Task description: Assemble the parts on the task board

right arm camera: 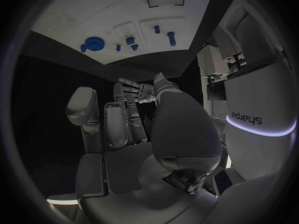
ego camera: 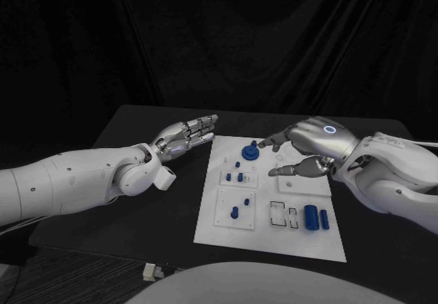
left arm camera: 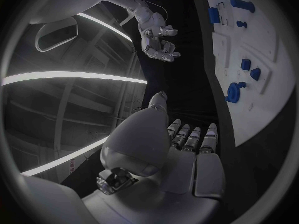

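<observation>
Black desk [ego camera: 137, 136] at centre, matte, corners rounded, far edge toward 12 o'clock. Dark curtain [ego camera: 274, 50] hung in vertical folds behind, spanning from 9 o'clock through 12 to 3 o'clock. Strip of dark, ribbed floor [ego camera: 64, 278] at 7 o'clock, below the near desk edge. In the left wrist view, long bright light strips [left arm camera: 69, 75] running across a dim ceiling of beams and panels, with a rounded pale fixture [left arm camera: 56, 34] nearby. Overall illumination low, cool, without visible windows.
</observation>
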Robot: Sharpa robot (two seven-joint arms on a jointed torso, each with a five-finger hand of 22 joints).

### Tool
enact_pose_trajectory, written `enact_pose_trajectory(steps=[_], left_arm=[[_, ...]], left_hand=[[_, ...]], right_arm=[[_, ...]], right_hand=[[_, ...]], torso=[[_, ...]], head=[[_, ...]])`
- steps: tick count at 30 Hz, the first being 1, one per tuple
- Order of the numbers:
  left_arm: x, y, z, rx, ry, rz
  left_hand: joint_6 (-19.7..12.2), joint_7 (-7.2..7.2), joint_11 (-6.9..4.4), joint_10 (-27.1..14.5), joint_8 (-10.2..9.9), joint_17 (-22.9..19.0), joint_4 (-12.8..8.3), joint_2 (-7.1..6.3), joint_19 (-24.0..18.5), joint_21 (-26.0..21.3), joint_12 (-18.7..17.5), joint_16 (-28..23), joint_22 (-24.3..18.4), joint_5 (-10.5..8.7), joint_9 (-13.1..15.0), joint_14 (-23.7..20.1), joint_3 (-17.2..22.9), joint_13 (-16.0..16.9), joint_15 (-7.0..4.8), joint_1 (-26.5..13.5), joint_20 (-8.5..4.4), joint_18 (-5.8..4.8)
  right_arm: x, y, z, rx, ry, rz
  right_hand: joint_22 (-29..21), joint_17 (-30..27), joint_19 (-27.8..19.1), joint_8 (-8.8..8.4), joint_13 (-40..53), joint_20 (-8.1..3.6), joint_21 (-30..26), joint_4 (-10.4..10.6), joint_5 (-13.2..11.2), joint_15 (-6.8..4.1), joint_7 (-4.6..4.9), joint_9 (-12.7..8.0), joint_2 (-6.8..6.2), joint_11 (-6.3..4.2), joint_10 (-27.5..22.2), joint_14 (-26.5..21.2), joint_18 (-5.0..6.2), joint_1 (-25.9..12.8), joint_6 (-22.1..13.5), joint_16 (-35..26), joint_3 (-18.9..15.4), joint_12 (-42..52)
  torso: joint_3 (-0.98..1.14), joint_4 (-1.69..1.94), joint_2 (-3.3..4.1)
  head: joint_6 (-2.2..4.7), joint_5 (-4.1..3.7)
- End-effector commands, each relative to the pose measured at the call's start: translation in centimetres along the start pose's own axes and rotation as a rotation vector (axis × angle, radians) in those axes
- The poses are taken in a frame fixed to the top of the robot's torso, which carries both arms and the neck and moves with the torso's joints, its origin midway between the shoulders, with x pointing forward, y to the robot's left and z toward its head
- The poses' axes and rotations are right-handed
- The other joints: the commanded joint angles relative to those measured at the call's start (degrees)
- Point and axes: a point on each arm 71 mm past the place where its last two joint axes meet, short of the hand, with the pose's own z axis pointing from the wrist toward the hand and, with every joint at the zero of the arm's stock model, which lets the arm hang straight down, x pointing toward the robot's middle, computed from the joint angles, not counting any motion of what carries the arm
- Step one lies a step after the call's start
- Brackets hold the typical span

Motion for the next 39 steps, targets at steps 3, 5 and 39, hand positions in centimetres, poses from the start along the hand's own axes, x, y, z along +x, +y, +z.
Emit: enact_pose_trajectory(steps=[3, 5, 39], left_arm=[[0.2, -0.2, 0.1, 0.021, -0.001, -0.008], [0.3, -0.1, 0.1, 0.021, 0.000, -0.009], [0.6, -0.1, 0.3, 0.022, 0.014, -0.017]], left_hand=[[0.0, 0.01, 0.27, 0.2, 0.4, 0.0, -0.4, 0.42, 0.1, 0.2, 0.0, -0.2, 0.2, 0.41, 0.1, -0.1, 0.1, 0.1, 0.31, 0.3, 0.30, 0.57], [0.0, 0.00, 0.27, 0.2, 0.4, 0.0, -0.4, 0.42, 0.1, 0.3, 0.1, -0.2, 0.3, 0.43, 0.1, -0.1, 0.1, 0.1, 0.31, 0.4, 0.37, 0.56], [0.1, -0.39, 1.03, 0.3, 0.4, 0.0, -0.7, 0.58, 0.5, 0.5, 0.3, -0.2, 0.7, 0.55, 0.1, -0.1, 0.2, 0.1, 0.71, 0.5, 1.14, 0.51]], right_arm=[[-0.9, -3.9, -1.2, 0.253, -0.023, 0.239], [-0.4, -5.3, -1.8, 0.359, 0.051, 0.285], [5.9, -7.4, -3.5, 0.669, 0.808, 0.175]], right_hand=[[7.5, -0.7, 0.5, 2.26, 5.1, -0.41, 0.0, -0.3, 0.5, -1.15, 3.48, 0.7, 3.06, -3.79, 15.5, 0.7, 0.41, 1.6, 4.9, -0.2, 1.1, 10.7], [10.0, 4.8, 3.9, 5.77, 22.3, -1.77, 10.2, -0.2, -0.2, -2.73, 3.95, 2.2, 3.99, -4.93, 26.0, 2.8, -1.42, -2.1, 11.4, 3.9, 0.0, 28.6], [13.2, 12.3, 8.0, 10.02, 75.7, -3.78, 25.3, -0.3, 5.5, -4.40, 0.13, 10.0, 13.92, -6.96, 33.0, 5.2, -3.94, -21.8, 27.2, 9.4, -14.8, 71.1]], torso=[[-0.01, 0.01, -0.08], [-0.01, 0.00, -0.08], [-0.03, 0.04, 0.06]], head=[[-0.01, -0.57], [-0.01, -0.81], [-0.01, -3.63]])
